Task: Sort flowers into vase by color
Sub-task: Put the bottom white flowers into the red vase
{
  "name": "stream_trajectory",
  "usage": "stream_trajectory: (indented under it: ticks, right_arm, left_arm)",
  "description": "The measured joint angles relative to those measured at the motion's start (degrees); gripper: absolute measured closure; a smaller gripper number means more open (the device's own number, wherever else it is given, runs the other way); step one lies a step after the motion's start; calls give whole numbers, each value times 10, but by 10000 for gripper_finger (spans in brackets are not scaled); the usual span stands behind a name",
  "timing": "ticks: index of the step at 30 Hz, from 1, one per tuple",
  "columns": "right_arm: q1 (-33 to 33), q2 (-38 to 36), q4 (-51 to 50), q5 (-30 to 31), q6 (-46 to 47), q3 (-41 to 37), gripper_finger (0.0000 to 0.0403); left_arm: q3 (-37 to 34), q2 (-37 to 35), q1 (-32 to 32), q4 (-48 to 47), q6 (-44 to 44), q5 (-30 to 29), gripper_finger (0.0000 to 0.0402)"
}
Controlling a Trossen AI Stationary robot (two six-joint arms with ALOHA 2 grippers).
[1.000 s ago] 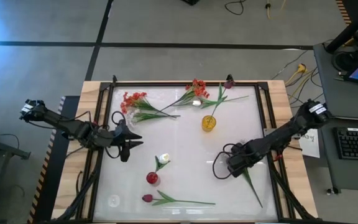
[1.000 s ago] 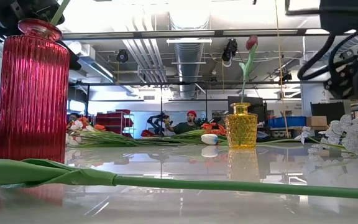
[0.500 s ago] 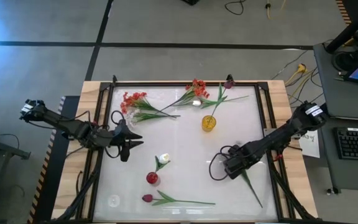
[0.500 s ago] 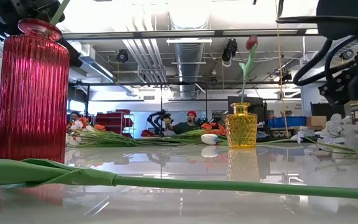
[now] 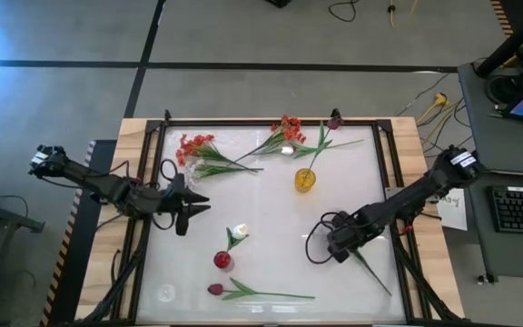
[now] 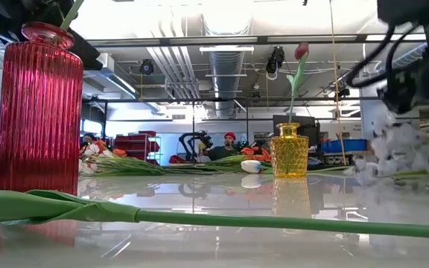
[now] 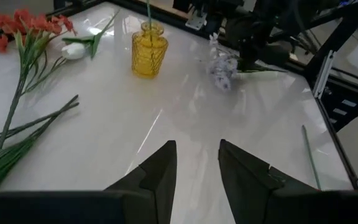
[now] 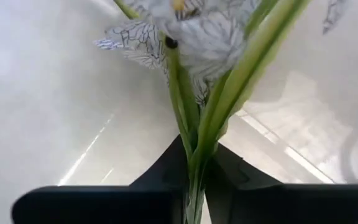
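Observation:
My right gripper [image 5: 335, 246] stands at the table's right middle, shut on a spray of small whitish blossoms [image 8: 188, 28], which also shows in the left wrist view [image 7: 222, 70]. My left gripper [image 5: 185, 208] hovers open at the left middle with nothing between its fingers [image 7: 166, 177]. A yellow vase [image 5: 305, 179] holds a maroon tulip [image 5: 335, 119]. A red vase [image 5: 222, 260] holds a white rose [image 5: 239, 232]. Orange-red flowers [image 5: 195, 145] and more orange-red flowers [image 5: 287, 129] lie at the far side. Another maroon tulip [image 5: 214, 289] lies near the front edge. My right gripper pinches the spray's green stems [image 8: 194, 163] between its two fingers, just below the blossoms. The fingers come from above, pointing steeply down, and lie across the stems. The long stem end [image 5: 381, 286] trails toward the near right corner, low over the table.
A clear glass vase [image 5: 164, 292] stands at the near left corner. A dark frame [image 5: 379, 154] borders the white tabletop. Bare tabletop lies between the two grippers around [image 5: 271, 218]. A person shows far off in the room behind [image 6: 228, 147].
My right gripper has shut on the stems of the whitish spray. The spray's blossom end has shifted a little toward the table's left and shows blurred in the low view; its stem end has swung slightly toward the near right corner.

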Motion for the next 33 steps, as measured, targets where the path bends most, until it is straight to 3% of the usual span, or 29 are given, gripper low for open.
stream_trajectory:
  ticks: [8,15,24,33]
  right_arm:
    - [4,-62,0,13,-67,56,381]
    - [5,-70,28,116,-228,128,381]
    - [1,-62,254,231,-509,150,381]
    - [-20,-50,553,239,-774,120,381]
  left_arm:
    - [0,-15,0,7,8,0,294]
    - [0,-24,0,11,8,0,294]
    - [0,-28,0,10,11,0,294]
    - [0,-56,0,11,2,26,294]
